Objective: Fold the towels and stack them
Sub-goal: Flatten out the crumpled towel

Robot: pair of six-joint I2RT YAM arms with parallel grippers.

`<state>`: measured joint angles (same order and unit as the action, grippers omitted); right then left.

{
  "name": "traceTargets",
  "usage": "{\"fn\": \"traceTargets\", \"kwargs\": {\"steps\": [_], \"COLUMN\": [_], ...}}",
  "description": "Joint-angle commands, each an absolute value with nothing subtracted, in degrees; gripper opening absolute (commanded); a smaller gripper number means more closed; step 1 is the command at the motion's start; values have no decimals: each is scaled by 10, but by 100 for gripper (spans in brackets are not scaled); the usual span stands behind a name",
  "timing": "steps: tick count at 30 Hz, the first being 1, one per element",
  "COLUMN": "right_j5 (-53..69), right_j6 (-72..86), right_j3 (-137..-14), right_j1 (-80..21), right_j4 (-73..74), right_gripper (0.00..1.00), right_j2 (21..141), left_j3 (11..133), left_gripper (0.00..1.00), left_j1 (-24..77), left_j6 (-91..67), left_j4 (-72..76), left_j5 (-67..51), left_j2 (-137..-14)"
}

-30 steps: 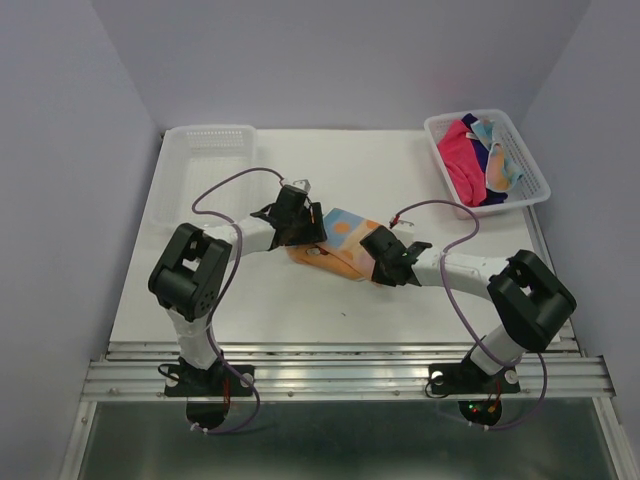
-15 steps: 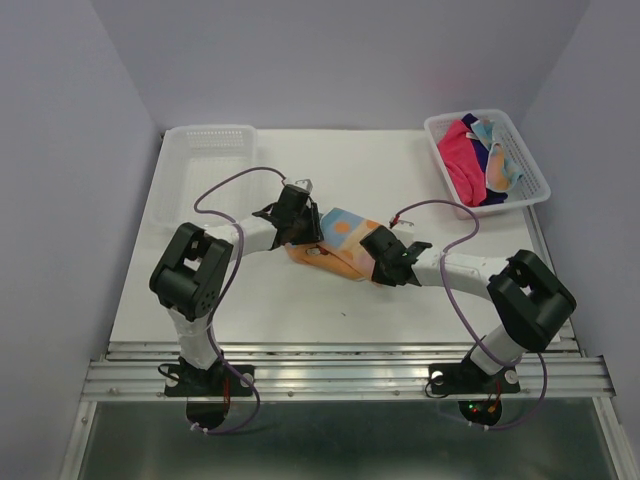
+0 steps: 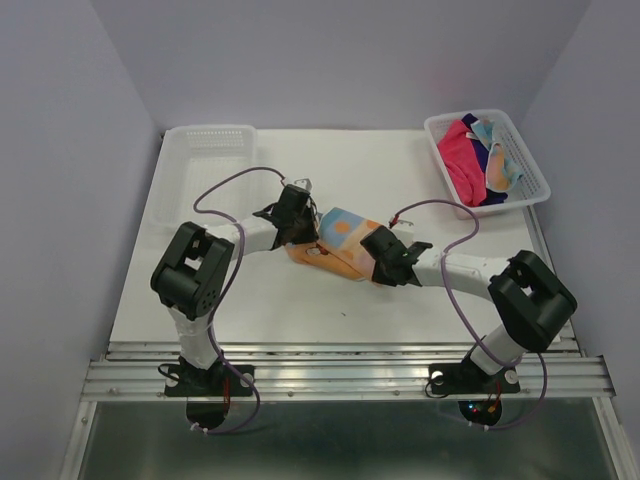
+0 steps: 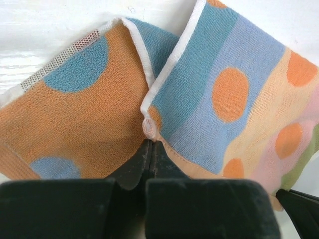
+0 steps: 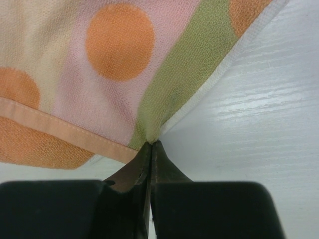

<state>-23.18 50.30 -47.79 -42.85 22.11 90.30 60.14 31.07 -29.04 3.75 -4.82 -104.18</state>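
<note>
Towel work sits at the middle of the white tabletop [image 3: 300, 300], where one striped towel [image 3: 340, 240] with polka dots lies between the two arms. The left arm [image 3: 250, 235] reaches in from the left and its jaws are closed on the towel's left edge. In the left wrist view they pinch the cloth [image 4: 224, 99] at its white hem, right by a small pale loop [image 4: 148, 126]. An orange flap with blue dots spreads to one side of the pinch, and blue and lavender stripes with orange dots spread to the other.

The right arm [image 3: 460, 268] reaches in from the right, and its jaws are closed on the towel's near right edge. In the right wrist view they grip the cloth [image 5: 114, 59] at the foot of a green stripe, beside pink fabric with orange dots; bare tabletop shows past the white hem.

Well apart from this, a white basket [image 3: 531, 152] stands at the far right corner. It holds a pink towel [image 3: 460, 160], a purple towel [image 3: 480, 152] and a second striped towel [image 3: 503, 165], all bunched together. Another white basket [image 3: 205, 165] stands at the far left corner of the tabletop.
</note>
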Motion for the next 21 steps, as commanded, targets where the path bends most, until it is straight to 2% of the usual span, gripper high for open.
{"fn": "traceTargets", "kwargs": {"steps": [1,14,17,21], "right_j5": [-244,-178,-201,-206], "right_j6": [474,349,329,300], "right_j3": [-460,-501,-546,-645], "right_j1": [-433,-433,-433,-432], "right_j4": [236,189,204,235], "right_gripper": [1,1,1,1], "right_j2": [878,669,645,646], "left_j3": [582,487,497,530], "left_gripper": [0,0,0,0], "left_j1": [314,320,323,325], "left_j6": [-293,-312,-317,-305], "left_j4": [80,183,181,171], "left_j5": [-25,12,68,88], "left_j2": [-981,-728,-667,-615]}}
